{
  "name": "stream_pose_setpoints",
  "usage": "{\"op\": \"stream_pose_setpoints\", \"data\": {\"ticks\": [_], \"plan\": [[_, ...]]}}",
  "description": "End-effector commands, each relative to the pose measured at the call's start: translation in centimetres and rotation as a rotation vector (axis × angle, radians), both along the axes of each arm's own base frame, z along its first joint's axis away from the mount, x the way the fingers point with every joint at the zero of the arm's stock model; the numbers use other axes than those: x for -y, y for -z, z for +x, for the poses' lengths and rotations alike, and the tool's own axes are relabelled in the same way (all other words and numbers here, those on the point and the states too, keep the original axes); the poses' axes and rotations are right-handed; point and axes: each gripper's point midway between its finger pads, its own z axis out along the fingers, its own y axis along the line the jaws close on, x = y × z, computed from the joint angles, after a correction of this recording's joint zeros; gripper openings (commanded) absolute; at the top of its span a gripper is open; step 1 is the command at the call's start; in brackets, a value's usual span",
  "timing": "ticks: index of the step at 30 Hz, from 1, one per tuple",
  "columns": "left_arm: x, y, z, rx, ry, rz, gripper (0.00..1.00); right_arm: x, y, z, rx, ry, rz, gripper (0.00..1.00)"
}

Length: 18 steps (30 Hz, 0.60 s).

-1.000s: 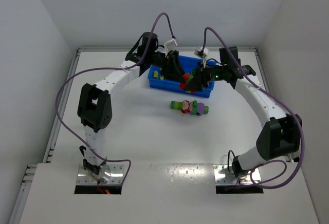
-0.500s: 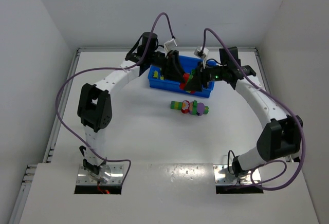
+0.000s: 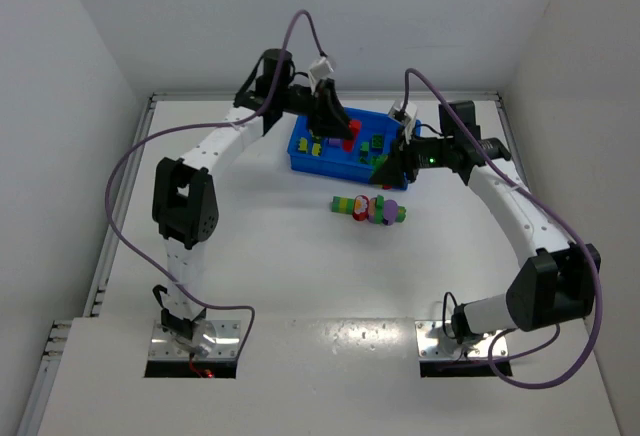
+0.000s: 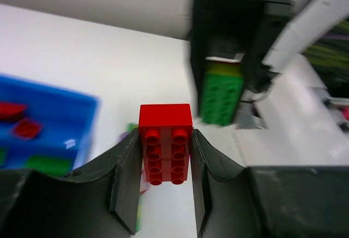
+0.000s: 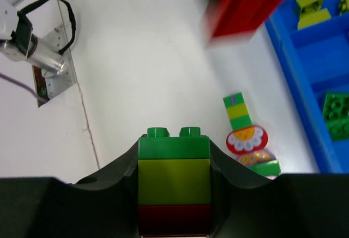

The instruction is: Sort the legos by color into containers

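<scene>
In the left wrist view my left gripper (image 4: 165,140) is shut on a red lego (image 4: 164,134), held above the blue tray of containers (image 3: 325,168). My right gripper (image 5: 173,150) is shut on a stack of green, yellow and dark red legos (image 5: 173,180) by the tray's right front corner. From above, the left gripper (image 3: 338,128) and right gripper (image 3: 390,166) hang apart. Red bricks (image 4: 22,123) and a green one (image 5: 337,115) lie in the compartments. A green-and-yellow striped stick (image 3: 345,204) lies on the table in front of the tray.
Beside the striped stick lie a round flower-printed piece (image 5: 246,138) and a purple and green piece (image 3: 392,212). Yellow bricks (image 5: 311,6) sit in another compartment. White walls close in the table on the left, the right and at the back.
The two grippers, close together over the tray's right part before, have drawn apart: the left went toward the back wall with the red lego, the right went right with the striped stack.
</scene>
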Motion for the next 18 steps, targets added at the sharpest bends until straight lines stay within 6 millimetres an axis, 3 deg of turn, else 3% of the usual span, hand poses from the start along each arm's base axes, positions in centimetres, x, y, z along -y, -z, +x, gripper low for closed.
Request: {"op": "stream_pose_setpoints", "data": {"ticks": [1,5,6,7,10,14,16,18], "plan": [[-2.9,-1.3,5.8,0.114,-0.184,-0.016,0.0,0.8,-0.8,-1.7,0.042,-0.012,-0.007,0.07],[-1.8,-0.8,7.5,0.092,-0.243,-0.021,0.0,1.6,-0.8,-2.2,0.044,0.013,-0.013,0.06],[-0.7,-0.2,7.0,0.081,-0.221,-0.016,0.0,1.7,-0.3,-2.2,0.035,0.022,-0.024,0.06],[0.1,0.4,7.8,0.083,-0.248,-0.011,0.0,1.9,-0.5,-2.1,0.049,0.035,-0.034,0.06],[3.4,2.4,8.0,0.043,-0.264,0.013,0.01,2.4,-0.4,-1.8,0.056,0.077,-0.058,0.06],[7.4,4.4,8.1,-0.023,-0.274,0.004,0.08,3.2,-0.9,-1.2,0.06,0.146,-0.07,0.06],[8.8,4.4,8.4,-0.011,-0.288,-0.008,0.08,3.3,-0.8,-1.1,0.051,0.16,-0.074,0.06],[10.0,6.1,8.8,-0.024,-0.305,0.006,0.1,3.6,-0.9,-1.2,0.051,0.169,-0.074,0.06]]}}
